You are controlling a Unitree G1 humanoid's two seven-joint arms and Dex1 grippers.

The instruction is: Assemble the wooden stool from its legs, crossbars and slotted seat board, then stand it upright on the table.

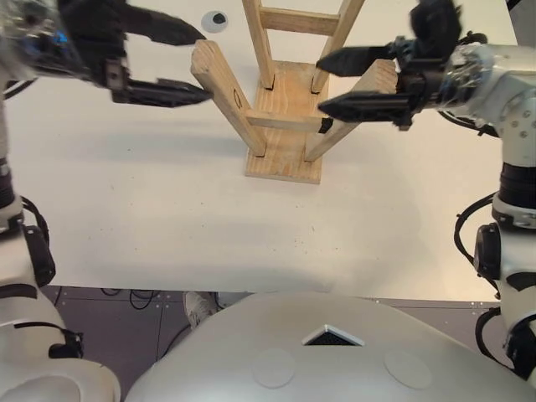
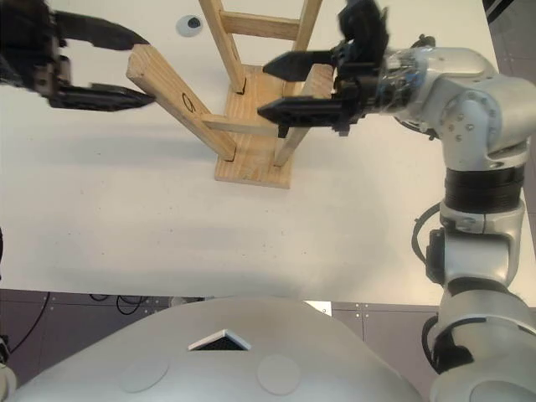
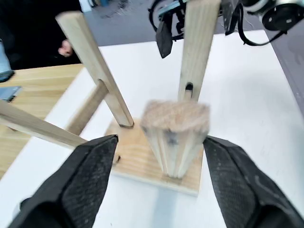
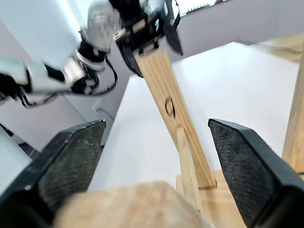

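The wooden stool stands upside down, its seat board (image 1: pixel 285 161) flat on the white table (image 1: pixel 126 193) and four legs rising from it. One crossbar joins the legs at the front, and one (image 1: pixel 297 20) joins them at the back. My left gripper (image 1: pixel 203 65) is open, its fingers (image 3: pixel 90 180) on either side of the top end of the left front leg (image 3: pixel 175 126) with gaps showing. My right gripper (image 1: pixel 320 84) is open too, straddling the upper end of the right front leg (image 1: pixel 364 96), whose end (image 4: pixel 137 204) lies between its fingers (image 4: pixel 247 161).
A small round black-and-white object (image 1: pixel 215 20) lies at the back of the table, left of the stool. The table's front edge (image 1: pixel 251 289) runs close to me. A wooden tabletop (image 3: pixel 28 95) stands beyond the far side.
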